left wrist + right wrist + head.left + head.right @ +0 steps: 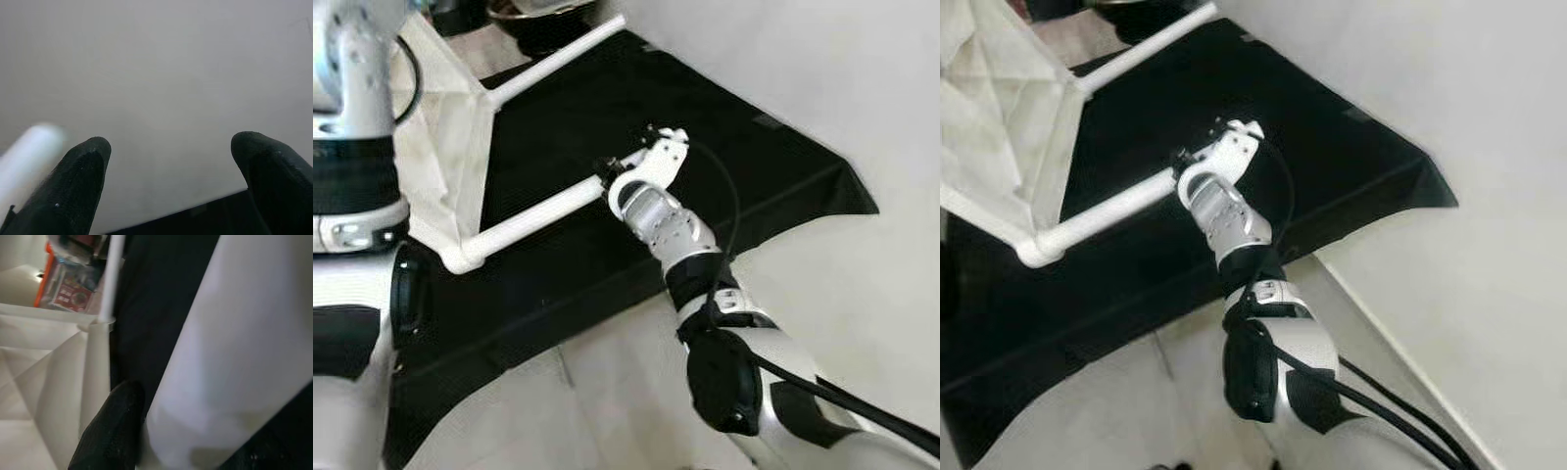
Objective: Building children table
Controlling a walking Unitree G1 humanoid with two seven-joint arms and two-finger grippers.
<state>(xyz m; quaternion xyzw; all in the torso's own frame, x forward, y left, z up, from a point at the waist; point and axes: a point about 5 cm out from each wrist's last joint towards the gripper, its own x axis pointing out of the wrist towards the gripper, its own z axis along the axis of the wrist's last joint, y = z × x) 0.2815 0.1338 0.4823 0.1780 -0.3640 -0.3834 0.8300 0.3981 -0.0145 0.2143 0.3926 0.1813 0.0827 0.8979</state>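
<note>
While the frame lies on its side on the black mat (773,166), assembly looks partway done: white plastic panel (435,157) joins two legs. Right gripper (612,174) clamps the nearer leg (533,220) at its free end; left gripper (168,161) hangs spread wide, empty. Far leg (558,61) untouched.

My right arm (680,240) is a run of silver, ribbed segments with black bands at the joints, ending in a white bracket at the wrist. A black cable (729,211) loops along it. My left claw (171,181) has dull black, finely textured fingers (78,181) with rounded tips.
</note>
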